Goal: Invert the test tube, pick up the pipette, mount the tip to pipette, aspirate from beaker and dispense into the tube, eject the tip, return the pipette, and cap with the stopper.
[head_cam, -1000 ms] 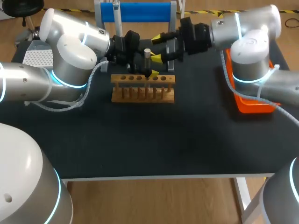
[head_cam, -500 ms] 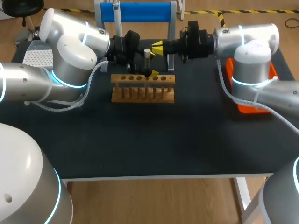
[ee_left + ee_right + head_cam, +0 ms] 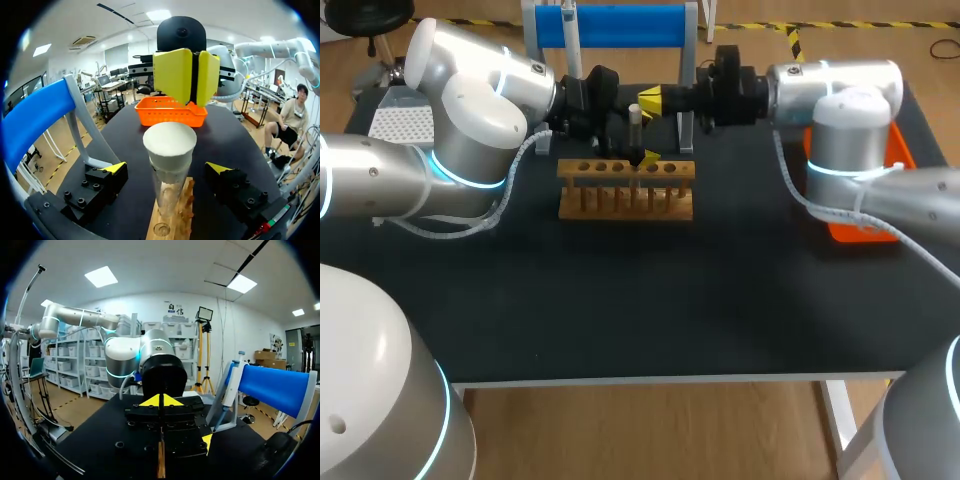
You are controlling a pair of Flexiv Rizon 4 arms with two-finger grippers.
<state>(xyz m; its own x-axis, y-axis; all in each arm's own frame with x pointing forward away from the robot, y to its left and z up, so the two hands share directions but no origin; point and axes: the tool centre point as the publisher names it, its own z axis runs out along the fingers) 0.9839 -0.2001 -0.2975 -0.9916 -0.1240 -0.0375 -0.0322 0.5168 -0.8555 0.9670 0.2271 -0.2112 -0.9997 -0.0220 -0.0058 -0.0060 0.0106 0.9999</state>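
1. Since a second ago my right pincer (image 3: 650, 100) has gone from spread to clenched on nothing. It has also slid along the desk's far edge toward the stopper (image 3: 635, 112). My left arm has not moved.
2. My right pincer's tips are now pressed together and empty. They sit just beside the stopper's top and slightly above it, not touching as far as I can see.
3. My left pincer (image 3: 169, 169) is released, with one finger on each side of the test tube (image 3: 167, 192). The left wrist view shows a gap on both sides.
4. The test tube stands upright in the wooden rack (image 3: 626, 190), near the middle of the desk's far edge, with the pale stopper in its mouth.
5. The pipette (image 3: 570, 35) hangs on the blue stand (image 3: 620, 25) at the far edge, behind the rack. The orange basket (image 3: 855, 232) lies at the right edge.
6. I judge this to be the last step, capping. The stopper looks placed, but I cannot tell whether it is fully seated.
7. The next move calls for bringing my closed right tips over the stopper's centre and pressing gently straight down. Closing my left pincer on the tube would steady it, since an off-centre push could tilt the tube or shift the rack.
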